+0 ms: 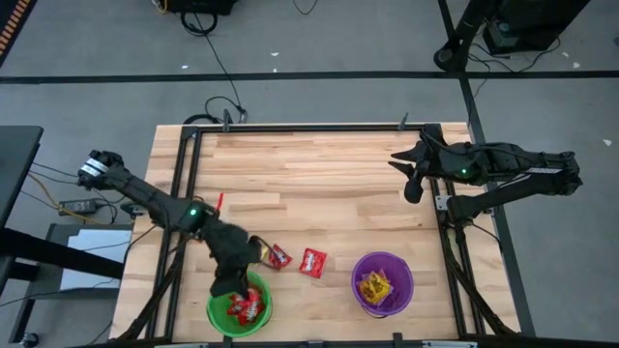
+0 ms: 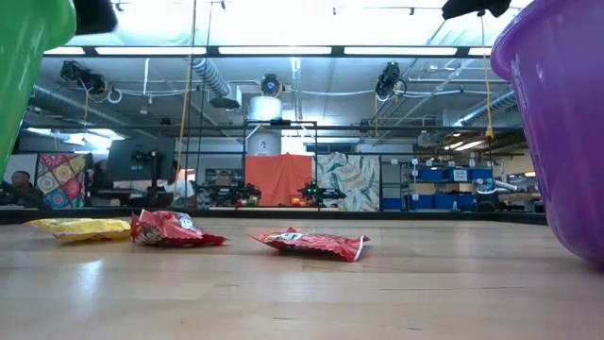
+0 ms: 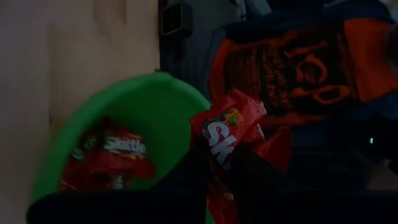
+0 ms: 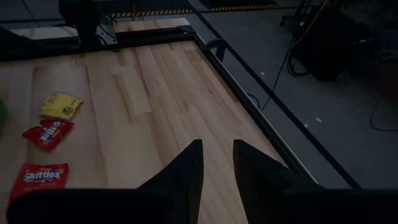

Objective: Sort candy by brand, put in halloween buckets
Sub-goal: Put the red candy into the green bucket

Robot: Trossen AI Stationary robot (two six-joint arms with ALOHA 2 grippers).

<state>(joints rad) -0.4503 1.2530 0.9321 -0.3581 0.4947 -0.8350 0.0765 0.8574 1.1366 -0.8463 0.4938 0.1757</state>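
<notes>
Left claw [image 3: 214, 180] is clamped on a red candy packet [image 3: 227, 130], green bucket [image 3: 155, 99] right below it. Packets look light, crinkly, slippery, so pinch an edge. Right claw [image 4: 216, 163] sits slightly apart, empty, far across the counter [image 1: 329, 184].

Glossy plastic green bucket [image 1: 239, 314], shiny crinkled red packets [image 2: 311, 243], smooth pale wood table [image 1: 319, 174].

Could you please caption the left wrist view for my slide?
Left gripper holds a red candy packet above the green bucket.
</notes>
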